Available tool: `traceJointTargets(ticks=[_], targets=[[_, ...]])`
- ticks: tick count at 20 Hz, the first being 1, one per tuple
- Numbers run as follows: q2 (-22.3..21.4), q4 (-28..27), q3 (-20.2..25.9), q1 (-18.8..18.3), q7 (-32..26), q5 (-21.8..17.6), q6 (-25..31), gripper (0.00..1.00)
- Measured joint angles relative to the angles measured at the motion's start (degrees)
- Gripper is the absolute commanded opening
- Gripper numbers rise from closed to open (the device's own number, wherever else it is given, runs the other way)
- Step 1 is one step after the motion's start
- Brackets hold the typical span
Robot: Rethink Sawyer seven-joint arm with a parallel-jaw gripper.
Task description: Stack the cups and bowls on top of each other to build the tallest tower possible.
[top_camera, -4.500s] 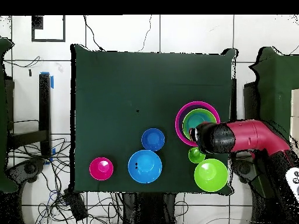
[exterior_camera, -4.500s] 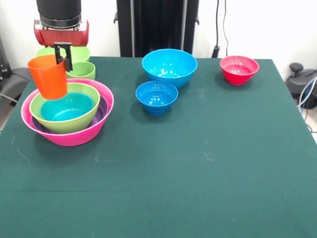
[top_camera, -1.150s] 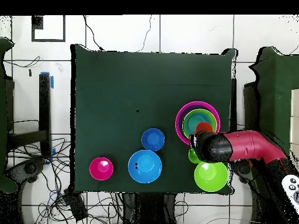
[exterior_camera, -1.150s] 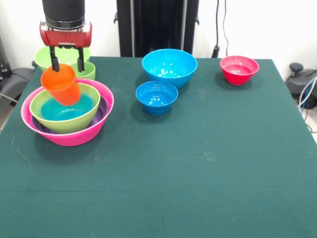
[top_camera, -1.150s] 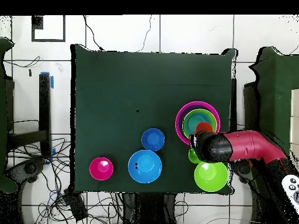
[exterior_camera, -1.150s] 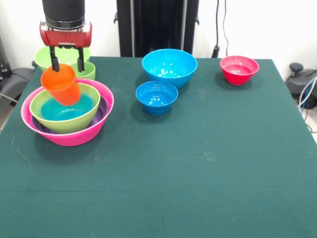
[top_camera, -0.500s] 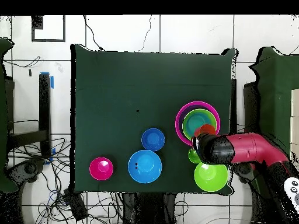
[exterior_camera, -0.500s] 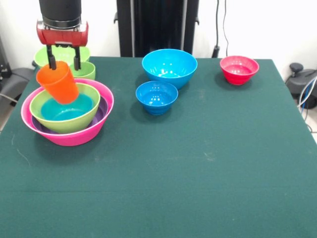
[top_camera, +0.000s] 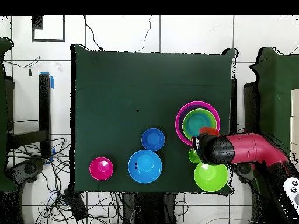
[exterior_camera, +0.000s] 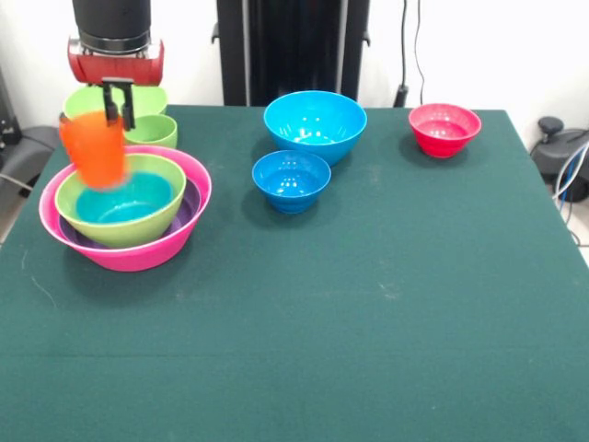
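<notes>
While the orange cup [exterior_camera: 93,147] appears motion-blurred beside the gripper [exterior_camera: 118,103], whether the pincer is clamped on its rim or has let go cannot be told. The cup sits over the far rim of the tower [exterior_camera: 124,207], a nest with a pink bowl [exterior_camera: 138,253] as base, then a purple bowl [exterior_camera: 189,210], a green bowl [exterior_camera: 87,216] and a blue bowl [exterior_camera: 124,204] innermost. In the overhead view the arm [top_camera: 245,149] hides the cup only partly.

Risks, as judged from this moment: the cup is off-centre relative to the blue bowl, so if it comes down here it may strike the green bowl's rim, tip and roll off the nest. A tilted landing would leave it leaning rather than upright, costing height. The light green cup [exterior_camera: 152,131] and another green bowl [exterior_camera: 87,99] stand just behind the tower, close enough for a deflected cup or a low sweep of the arm to knock them. The two spare blue bowls [exterior_camera: 315,124] and the red bowl [exterior_camera: 444,129] lie well apart, out of danger.
</notes>
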Motion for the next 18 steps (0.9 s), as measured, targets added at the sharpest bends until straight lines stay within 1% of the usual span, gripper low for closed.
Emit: traceJointTargets(ticks=[5,10,11,14,18], targets=[[0.4,0.2,0.0,0.0,0.0,0.0,-1.3,0.00],[0.3,0.7,-0.4,0.0,0.0,0.0,-4.6,0.00],[0.2,0.9,-0.8,0.0,0.0,0.0,-6.2,0.00],[-0.1,1.3,-1.6,0.2,0.0,0.0,-8.1,0.00],[-0.2,1.6,-2.3,0.8,0.0,0.0,-9.1,0.00]])
